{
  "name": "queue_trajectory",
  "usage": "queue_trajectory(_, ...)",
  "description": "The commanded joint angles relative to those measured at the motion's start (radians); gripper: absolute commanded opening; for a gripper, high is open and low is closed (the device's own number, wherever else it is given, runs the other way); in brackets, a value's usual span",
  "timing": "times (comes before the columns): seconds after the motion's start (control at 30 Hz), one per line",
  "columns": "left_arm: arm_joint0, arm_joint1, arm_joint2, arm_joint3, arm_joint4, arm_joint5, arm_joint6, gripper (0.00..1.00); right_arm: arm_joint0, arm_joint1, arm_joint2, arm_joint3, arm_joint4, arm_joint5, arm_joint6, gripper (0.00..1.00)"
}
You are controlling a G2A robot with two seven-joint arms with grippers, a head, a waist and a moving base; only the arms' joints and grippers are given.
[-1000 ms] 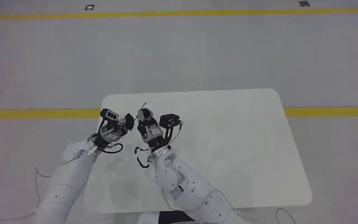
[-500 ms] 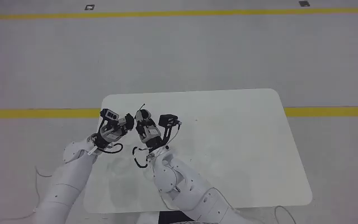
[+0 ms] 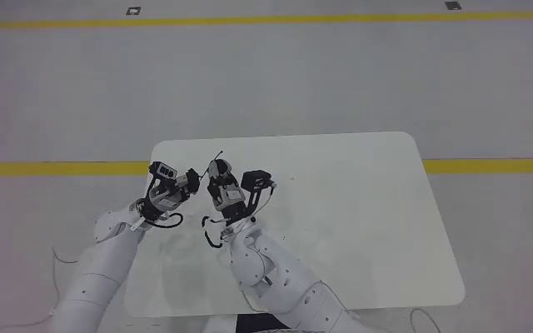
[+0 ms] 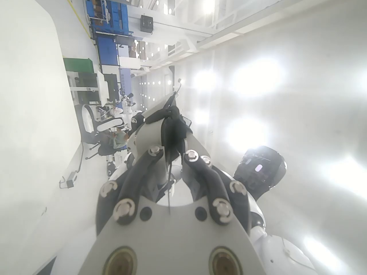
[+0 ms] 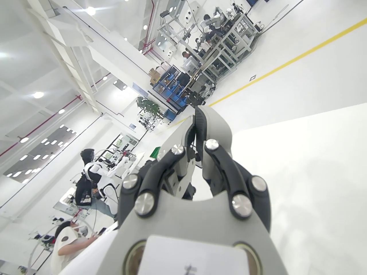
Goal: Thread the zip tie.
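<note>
Left tool (image 4: 171, 114): fingers pressed together on the zip tie (image 4: 169, 155), held above the table (image 3: 350, 208) near its far left corner.
Right tool (image 5: 197, 121): just beside the left one, fingers closed tight; I cannot tell if they pinch the tie.
Zip tie: thin black strip running through the left fingers, tip poking beyond them.
Handling: probably light, springy and slick; pinch close to the tip so it aims true.

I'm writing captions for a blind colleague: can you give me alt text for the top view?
The left end effector and right end effector sit close together over the left part of a white table, a thin black zip tie poking out from them. Yellow lines cross the floor beyond.
</note>
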Motion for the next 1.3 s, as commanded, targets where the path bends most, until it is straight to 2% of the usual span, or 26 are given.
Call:
queue_trajectory(0.0, 0.000, 0.000, 0.000, 0.000, 0.000, 0.000, 0.000, 0.00, -0.003, 0.001, 0.002, -0.005, -0.006, 0.000, 0.004, 0.00)
queue_trajectory(0.27, 0.000, 0.000, 0.000, 0.000, 0.000, 0.000, 0.000, 0.00, -0.006, 0.002, 0.007, -0.015, -0.025, 0.002, 0.029, 0.00)
queue_trajectory(0.3, 0.000, 0.000, 0.000, 0.000, 0.000, 0.000, 0.000, 0.00, -0.006, 0.002, 0.008, -0.015, -0.026, 0.005, 0.031, 0.33)
queue_trajectory(0.33, 0.000, 0.000, 0.000, 0.000, 0.000, 0.000, 0.000, 0.00, -0.006, 0.002, 0.008, -0.016, -0.028, 0.009, 0.032, 1.00)
queue_trajectory(0.67, 0.000, 0.000, 0.000, 0.000, 0.000, 0.000, 0.000, 0.00, -0.048, 0.020, 0.038, -0.057, -0.116, 0.015, 0.000, 1.00)
queue_trajectory(0.97, 0.000, 0.000, 0.000, 0.000, 0.000, 0.000, 0.000, 0.00, -0.137, 0.057, 0.121, -0.126, -0.174, -0.080, -0.020, 1.00)
queue_trajectory(1.17, 0.000, 0.000, 0.000, 0.000, 0.000, 0.000, 0.000, 0.00, -0.137, 0.057, 0.121, -0.126, -0.174, -0.080, -0.020, 1.00)
queue_trajectory(1.2, 0.000, 0.000, 0.001, -0.003, 0.000, 0.002, 0.006, 0.00, -0.137, 0.057, 0.121, -0.126, -0.174, -0.080, -0.020, 1.00)
queue_trajectory(1.27, 0.012, -0.001, -0.001, -0.046, -0.020, 0.030, 0.021, 0.00, -0.137, 0.057, 0.121, -0.126, -0.174, -0.080, -0.020, 1.00)
